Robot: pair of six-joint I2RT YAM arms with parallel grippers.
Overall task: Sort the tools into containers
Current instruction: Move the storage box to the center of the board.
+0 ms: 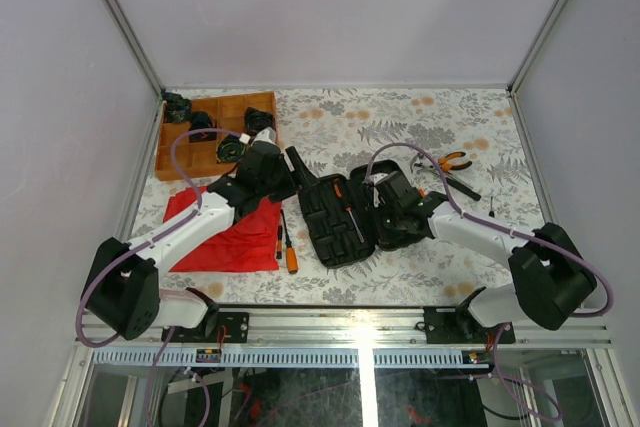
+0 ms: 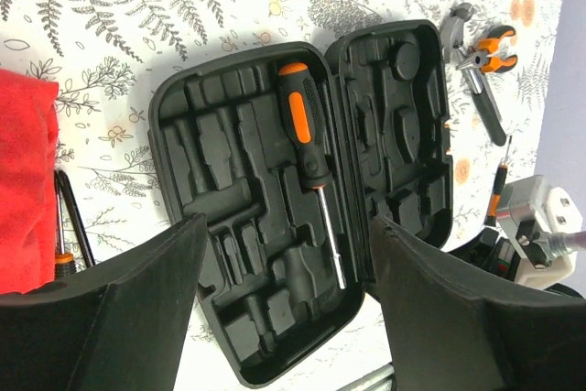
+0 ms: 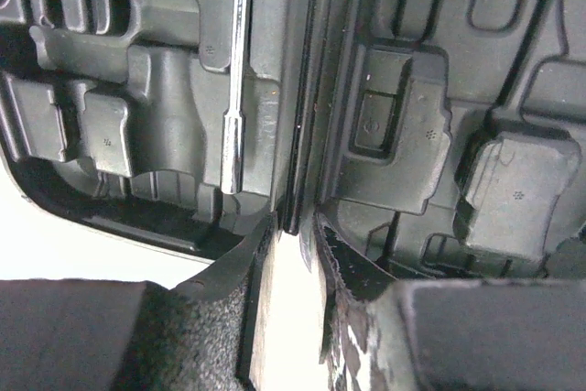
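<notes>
- Your left gripper [image 2: 286, 235]: jaws apart, empty, over the open case [image 2: 220, 162].
- Your right gripper [image 3: 293, 244]: jaws nearly together at its hinge; whether they pinch it, you cannot tell.
- Pin the case flat while you fetch the pliers [image 1: 455, 160] lying beyond it.

The screwdriver [image 3: 236, 70] loses its handle to the right wrist view's top edge. From above, the right gripper [image 1: 390, 209] hides part of the case [image 1: 330, 219] — and what fills the wooden tray [image 1: 163, 152] is too small to tell.
</notes>
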